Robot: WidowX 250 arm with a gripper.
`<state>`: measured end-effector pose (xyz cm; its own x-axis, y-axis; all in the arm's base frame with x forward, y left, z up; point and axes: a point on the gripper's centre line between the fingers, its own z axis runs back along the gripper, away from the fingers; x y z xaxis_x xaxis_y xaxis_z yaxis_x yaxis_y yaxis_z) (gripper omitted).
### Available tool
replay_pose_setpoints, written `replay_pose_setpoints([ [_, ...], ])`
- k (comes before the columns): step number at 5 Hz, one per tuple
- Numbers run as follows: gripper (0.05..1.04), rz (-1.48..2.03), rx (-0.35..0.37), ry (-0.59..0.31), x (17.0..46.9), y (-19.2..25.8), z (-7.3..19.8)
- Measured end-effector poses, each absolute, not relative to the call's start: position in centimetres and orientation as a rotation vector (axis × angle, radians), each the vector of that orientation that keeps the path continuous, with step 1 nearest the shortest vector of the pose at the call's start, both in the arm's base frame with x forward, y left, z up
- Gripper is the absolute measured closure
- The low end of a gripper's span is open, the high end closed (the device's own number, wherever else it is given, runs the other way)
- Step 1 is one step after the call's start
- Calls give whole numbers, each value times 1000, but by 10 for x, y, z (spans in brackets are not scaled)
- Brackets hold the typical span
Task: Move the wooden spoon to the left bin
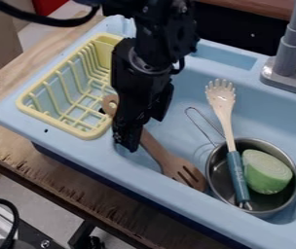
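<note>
Gripper hangs over the wooden spoon, which slants from the yellow rack toward the pot. It is open.

Wooden spoon in sink between rack, left, and pot, right, vegetable and server in pot.

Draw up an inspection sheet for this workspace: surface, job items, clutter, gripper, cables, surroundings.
Surface: light blue sink unit on a worn wooden counter.
Job items: slotted wooden spoon slanting across the sink, partly hidden by the gripper; yellow rack at image left.
Clutter: metal pot holding a green toy vegetable and a blue-handled server, its toothed head outside.
Gripper: black gripper over the spoon; open.
Cables: black cable upper left, another lower left.
Surroundings: grey faucet upper right.
</note>
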<state>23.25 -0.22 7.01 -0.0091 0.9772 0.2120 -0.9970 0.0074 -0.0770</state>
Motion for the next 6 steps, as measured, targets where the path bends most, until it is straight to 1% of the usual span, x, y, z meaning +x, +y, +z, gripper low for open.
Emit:
replay_pose_setpoints([
  [1,373,1577,106,-230,235,0,66],
  [2,665,1584,104,-237,235,0,66],
  [3,779,1583,101,-227,235,2,66],
  [4,780,1583,144,-195,229,5,68],
  [5,781,1589,147,-250,232,11,84],
  [6,781,1571,213,-323,232,17,92],
])
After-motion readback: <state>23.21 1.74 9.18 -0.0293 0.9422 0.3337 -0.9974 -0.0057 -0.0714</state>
